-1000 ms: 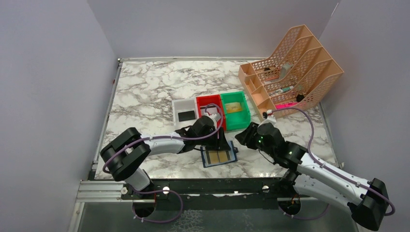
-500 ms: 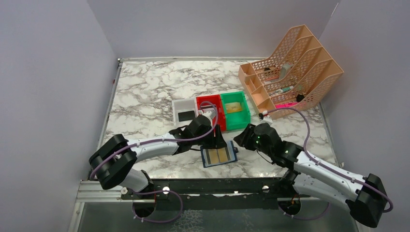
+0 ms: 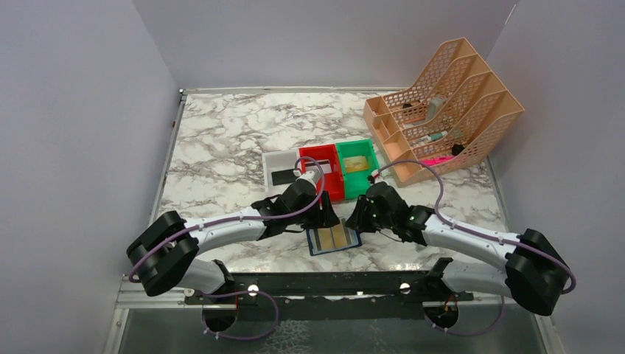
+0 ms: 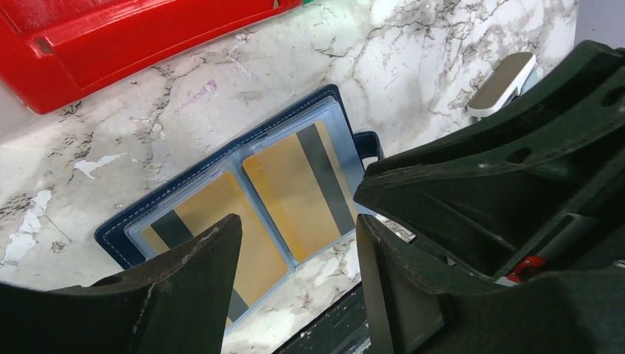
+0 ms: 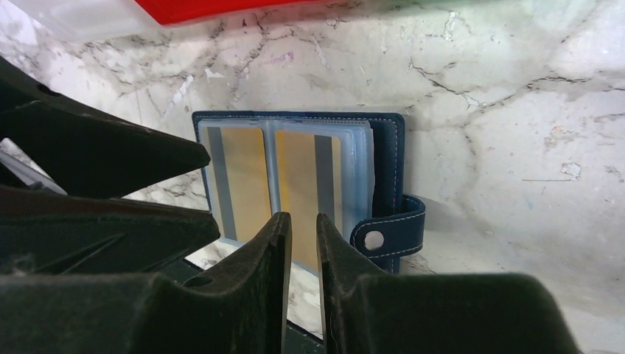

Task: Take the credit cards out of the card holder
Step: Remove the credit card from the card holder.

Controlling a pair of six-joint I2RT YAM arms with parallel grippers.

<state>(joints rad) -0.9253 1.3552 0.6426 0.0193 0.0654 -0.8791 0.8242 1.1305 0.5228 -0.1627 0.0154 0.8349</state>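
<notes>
Navy-blue folding card holder (image 3: pixel 335 240) lies open, lower centre on the marble counter (image 3: pixel 221 140). Left pincer (image 4: pixel 295 217) spread, right pincer (image 5: pixel 302 221) nearly pressed together, empty. Unless you pin it, pulling the gold plastic credit cards (image 4: pixel 295 188) may lift it.

A robotics laboratory test cell is indicated; the marble-patterned table top (image 3: pixel 221 133) is enclosed on three sides by plain pale panels (image 3: pixel 74 110); a left arm (image 3: pixel 221 221) and a right arm (image 3: pixel 472 240), with cables looped along them, are bolted by a metal rail (image 3: pixel 147 291) at the near edge; props are set out on the table top: a peach mesh organiser (image 3: pixel 472 96), a white bin (image 3: pixel 267 166), a red bin (image 3: pixel 317 150) and a green bin (image 3: pixel 361 188).
</notes>
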